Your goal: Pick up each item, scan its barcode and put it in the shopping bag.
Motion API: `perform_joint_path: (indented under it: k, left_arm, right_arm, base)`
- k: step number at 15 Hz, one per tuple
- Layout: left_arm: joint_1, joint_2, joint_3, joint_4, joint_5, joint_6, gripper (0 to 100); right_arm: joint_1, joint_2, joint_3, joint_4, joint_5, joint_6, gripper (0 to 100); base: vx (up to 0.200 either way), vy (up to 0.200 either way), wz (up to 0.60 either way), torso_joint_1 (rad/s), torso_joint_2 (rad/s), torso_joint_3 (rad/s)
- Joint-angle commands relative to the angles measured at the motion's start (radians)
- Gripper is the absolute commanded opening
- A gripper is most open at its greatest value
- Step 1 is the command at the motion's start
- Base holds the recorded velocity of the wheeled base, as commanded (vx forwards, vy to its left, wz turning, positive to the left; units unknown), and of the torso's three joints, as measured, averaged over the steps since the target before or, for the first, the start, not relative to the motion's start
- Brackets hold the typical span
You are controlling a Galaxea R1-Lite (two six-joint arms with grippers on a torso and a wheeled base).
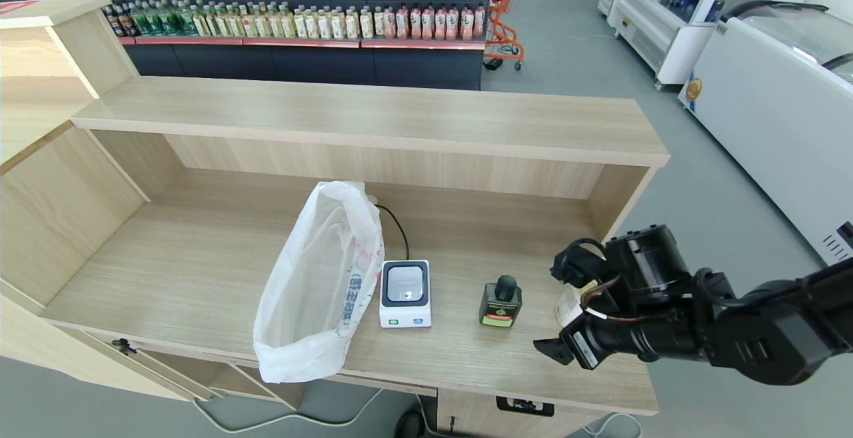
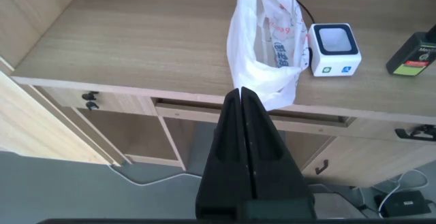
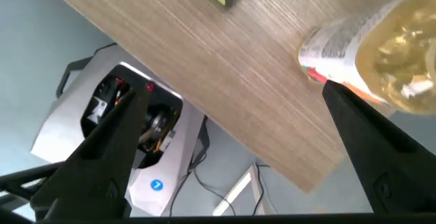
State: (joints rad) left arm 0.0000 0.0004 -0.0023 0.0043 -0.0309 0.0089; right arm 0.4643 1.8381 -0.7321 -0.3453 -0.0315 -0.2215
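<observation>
Your right tool [image 1: 557, 308] sits at the lower right of the head view, spread wide at the pale-labelled bottle [image 1: 568, 305] standing near the counter's [image 1: 200, 271] right end. By my read, it's not gripped yet. The wrist view shows the bottle off to one side of the opening, so centre the dark one first. Then close on the body and leave the label free to face the scanner [image 1: 404, 290] at centre frame. Mind the pale-labelled bottle just beside it. The shopping bag [image 1: 320, 285] stands open, left of the scanner. Your left tool [image 2: 242, 96] is pressed closed, in front of the counter.
</observation>
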Motion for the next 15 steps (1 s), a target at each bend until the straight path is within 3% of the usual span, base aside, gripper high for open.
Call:
perform_joint_path:
  k: [1, 6, 15]
  left_arm:
    - [0.000, 0.001, -0.001, 0.000, 0.000, 0.000, 0]
    - [0.000, 0.000, -0.001, 0.000, 0.000, 0.000, 0]
    - [0.000, 0.001, 0.001, 0.000, 0.000, 0.000, 0]
  right_arm:
    - [0.002, 0.150, -0.036, -0.109, 0.016, -0.027, 100]
    - [0.002, 0.245, -0.044, -0.273, 0.113, -0.116, 100]
    - [0.002, 0.377, -0.240, -0.287, 0.156, -0.145, 100]
  base:
    - [0.000, 0.000, 0.00, 0.000, 0.00, 0.000]
    - [0.000, 0.000, 0.00, 0.000, 0.00, 0.000]
    - [0.000, 0.000, 0.00, 0.000, 0.00, 0.000]
